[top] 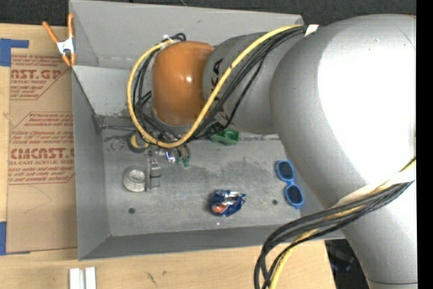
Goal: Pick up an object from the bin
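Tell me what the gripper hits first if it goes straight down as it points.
Likely the bin floor just beside the clear round cap; depth is unclear, so the gripper might clip that cap.

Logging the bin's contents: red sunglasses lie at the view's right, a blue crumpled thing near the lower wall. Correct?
Only the colour is wrong: the sunglasses are blue, not red, as the camera view shows. They do lie at the view's right, the blue crumpled thing near the lower wall.

Grey bin (88,179), blue sunglasses (289,184), green piece (225,137), blue-and-white crumpled thing (225,202), clear round cap (135,180)
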You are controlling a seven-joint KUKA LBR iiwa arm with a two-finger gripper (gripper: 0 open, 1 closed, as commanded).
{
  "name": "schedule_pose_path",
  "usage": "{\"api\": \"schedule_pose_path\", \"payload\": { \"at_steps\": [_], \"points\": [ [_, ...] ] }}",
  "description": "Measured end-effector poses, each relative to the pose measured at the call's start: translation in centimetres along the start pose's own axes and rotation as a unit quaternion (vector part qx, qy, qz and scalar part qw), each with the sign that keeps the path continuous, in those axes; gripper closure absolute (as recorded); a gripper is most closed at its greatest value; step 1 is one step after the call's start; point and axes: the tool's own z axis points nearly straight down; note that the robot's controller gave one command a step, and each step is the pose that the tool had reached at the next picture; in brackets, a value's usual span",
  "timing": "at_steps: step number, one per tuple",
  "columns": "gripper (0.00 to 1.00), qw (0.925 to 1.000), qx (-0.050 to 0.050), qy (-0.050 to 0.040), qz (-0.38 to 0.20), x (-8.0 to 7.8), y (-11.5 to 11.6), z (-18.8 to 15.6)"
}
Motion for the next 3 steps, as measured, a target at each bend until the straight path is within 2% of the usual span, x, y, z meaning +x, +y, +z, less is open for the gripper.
{"api": "schedule_pose_path", "payload": {
  "at_steps": [1,2,3],
  "points": [
    [0.00,0.9788,-0.001,0.0021,-0.205,3.7,4.7,0.0],
    [0.00,0.9803,-0.001,0.0017,-0.197,8.9,6.4,-0.1],
    [0.00,0.9456,0.002,-0.0022,-0.325,9.6,7.0,-0.2]
  ]
}}
